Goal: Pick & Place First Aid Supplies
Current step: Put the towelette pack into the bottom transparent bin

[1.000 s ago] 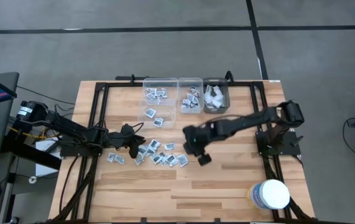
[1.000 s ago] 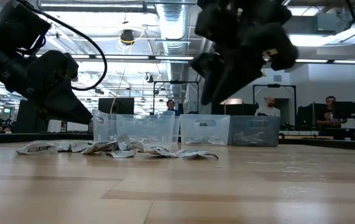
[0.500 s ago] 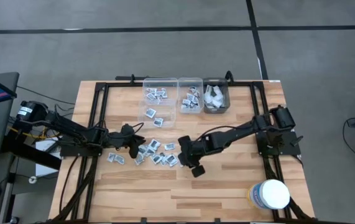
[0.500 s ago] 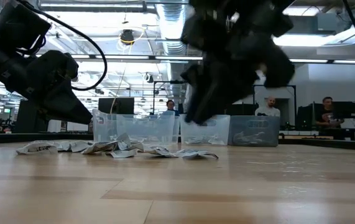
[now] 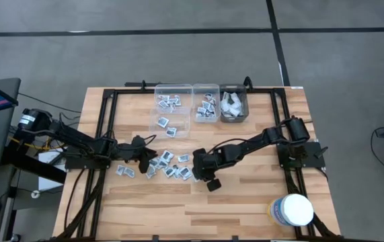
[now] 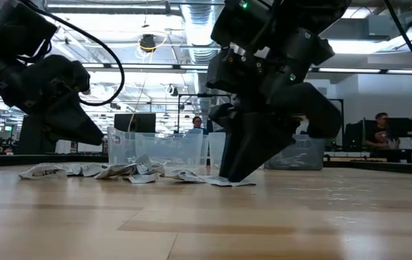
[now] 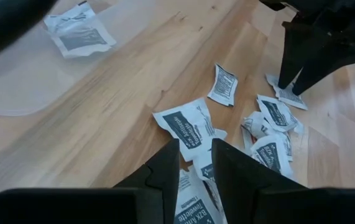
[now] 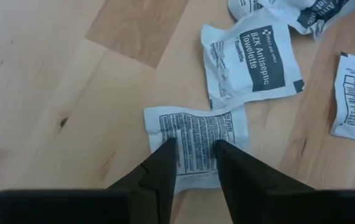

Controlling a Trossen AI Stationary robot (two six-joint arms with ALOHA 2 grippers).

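Several small flat square packets, white with dark print, lie in a loose pile (image 5: 168, 166) on the wooden table, also seen in the low view (image 6: 130, 172). My left gripper (image 5: 149, 158) hangs slightly open just above the pile's left part (image 7: 194, 149), over a printed packet (image 7: 186, 124), touching nothing. My right gripper (image 5: 198, 173) is down at the pile's right end, slightly open, its tips on one packet (image 8: 196, 132). More packets lie in two clear bins (image 5: 173, 107) (image 5: 206, 104); pale wrappers fill a third (image 5: 233, 105). My right gripper (image 8: 196, 146) has both fingertips (image 8: 165, 155) set down on the near half of a single printed packet (image 8: 193, 127), the rightmost of the pile. The fingers come from above, slanting toward the table's left (image 6: 232, 175). The packet lies flat on the table.
A big white round tub (image 5: 292, 210) stands at the table's near right corner. The three bins sit side by side at the far edge. Black frame rails (image 5: 107, 121) run along the table's sides. Bare wood lies near and right of the pile. People stand in the room behind.
My right gripper has come down from well above the table onto the packet at the pile's right end. The pile and my left arm have stayed as they were.
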